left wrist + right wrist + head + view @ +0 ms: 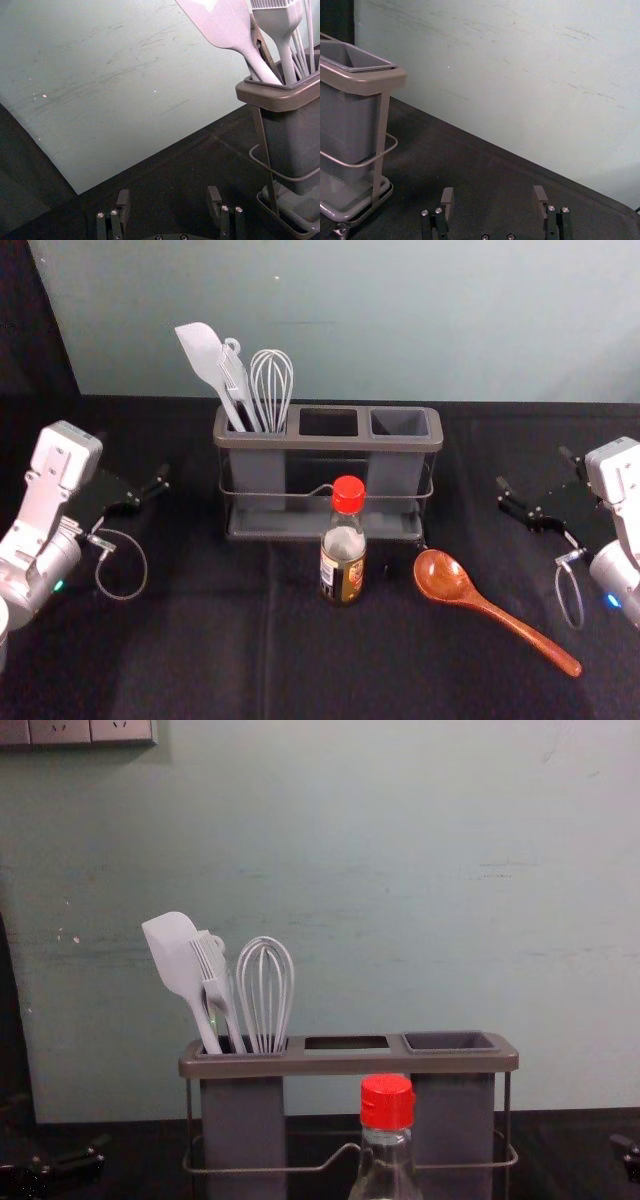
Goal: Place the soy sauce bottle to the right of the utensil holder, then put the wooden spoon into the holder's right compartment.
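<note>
My left gripper [134, 457] is open, left of the grey utensil holder [330, 443]; the left wrist view shows the gripper [169, 196] with nothing between its fingers. On the holder's other side my right gripper [533, 468] is open too, and in the right wrist view the gripper [493, 194] is also empty. The soy sauce bottle [343, 558], red-capped, stands upright in front of the holder, right of its middle. The wooden spoon [447, 578] lies at the front right, bowl toward the holder, handle slanting toward the front right. The right compartment [450, 1041] has no utensil in it.
A white spatula [171, 952], a brush [216, 978] and a whisk [265, 988] stand in the holder's left compartment. Behind the black-covered table [190, 660] rises a pale wall [400, 320]. Bare cloth lies between the holder and the right gripper.
</note>
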Action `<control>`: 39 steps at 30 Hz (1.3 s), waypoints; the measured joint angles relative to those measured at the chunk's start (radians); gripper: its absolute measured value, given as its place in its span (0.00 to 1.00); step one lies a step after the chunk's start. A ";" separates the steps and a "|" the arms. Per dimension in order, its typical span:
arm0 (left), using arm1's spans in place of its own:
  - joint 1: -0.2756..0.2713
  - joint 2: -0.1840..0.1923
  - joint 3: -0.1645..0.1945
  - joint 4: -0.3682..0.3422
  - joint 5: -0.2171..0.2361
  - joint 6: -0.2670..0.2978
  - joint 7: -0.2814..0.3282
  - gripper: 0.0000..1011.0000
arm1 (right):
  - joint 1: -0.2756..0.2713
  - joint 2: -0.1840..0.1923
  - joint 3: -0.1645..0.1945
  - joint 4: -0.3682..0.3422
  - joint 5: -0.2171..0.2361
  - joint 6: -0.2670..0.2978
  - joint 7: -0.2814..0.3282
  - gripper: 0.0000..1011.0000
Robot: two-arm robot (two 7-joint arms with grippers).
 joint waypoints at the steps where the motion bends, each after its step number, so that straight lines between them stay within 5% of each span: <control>1: 0.000 0.000 0.000 0.000 0.000 0.000 0.000 0.99 | 0.000 0.000 0.000 0.000 0.000 0.000 0.000 0.99; 39: 0.000 0.000 0.000 0.000 0.000 0.000 0.000 0.99 | 0.000 0.000 0.000 0.000 0.000 0.000 0.000 0.99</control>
